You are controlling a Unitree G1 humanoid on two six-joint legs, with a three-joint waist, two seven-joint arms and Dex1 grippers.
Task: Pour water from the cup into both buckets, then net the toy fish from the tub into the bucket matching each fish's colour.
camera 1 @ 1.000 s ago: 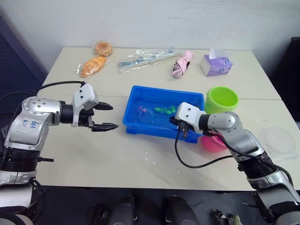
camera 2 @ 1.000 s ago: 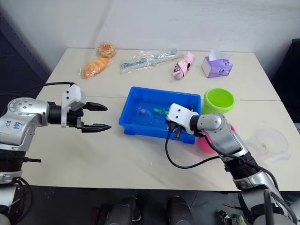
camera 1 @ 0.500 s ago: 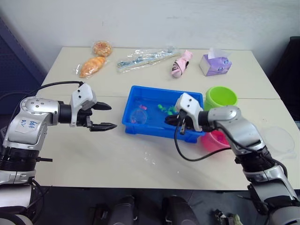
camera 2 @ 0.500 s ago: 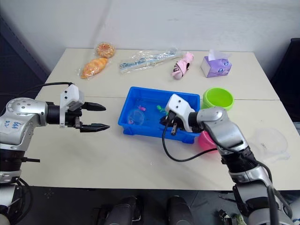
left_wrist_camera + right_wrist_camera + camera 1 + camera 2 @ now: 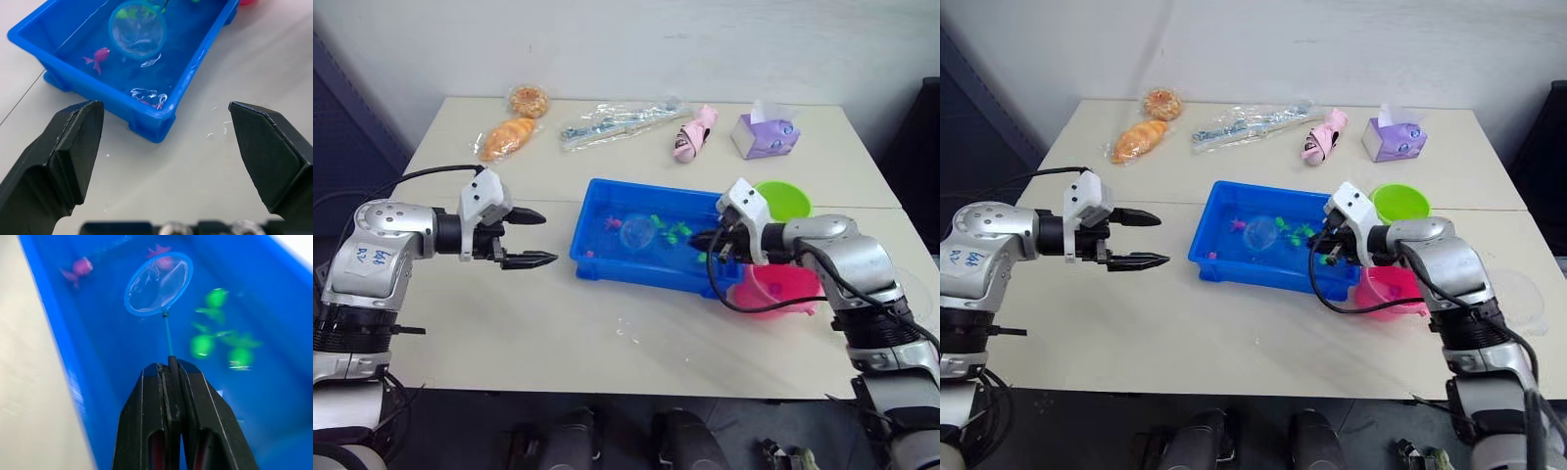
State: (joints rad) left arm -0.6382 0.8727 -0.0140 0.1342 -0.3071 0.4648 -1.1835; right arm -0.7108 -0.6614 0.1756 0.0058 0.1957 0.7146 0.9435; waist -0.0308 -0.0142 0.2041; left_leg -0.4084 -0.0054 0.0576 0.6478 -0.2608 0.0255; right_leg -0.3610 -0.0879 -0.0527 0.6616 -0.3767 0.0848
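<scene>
One blue tub [image 5: 597,257], rectangular and rimmed, near the middle of the table [image 5: 607,333], holding water. In it: one net [image 5: 157,284] with light blue hoop, hoop lying over the middle of the tub floor; two pink fish [image 5: 78,267] clearly seen, one at the hoop's edge; several green fish [image 5: 215,297] in a loose cluster beside the hoop, exact count unclear. Right gripper [image 5: 169,369]: fingers pressed together on the net's thin handle, over the tub's right end. Left gripper [image 5: 536,238]: fingers spread wide, holding nothing, over bare tabletop just left of the tub, apart from its rim. Two buckets: one lime green bucket [image 5: 788,198] behind the right arm, one pink bucket [image 5: 773,292] just beside the tub's right front corner, partly under the arm. One clear cup [image 5: 1526,294] near the table's right edge. Far side of the table: two wrapped pastries [image 5: 509,137], one long clear bag [image 5: 617,121], one pink plush toy [image 5: 693,134], one purple tissue box [image 5: 764,135]. Open tabletop along the front edge and at front left.
</scene>
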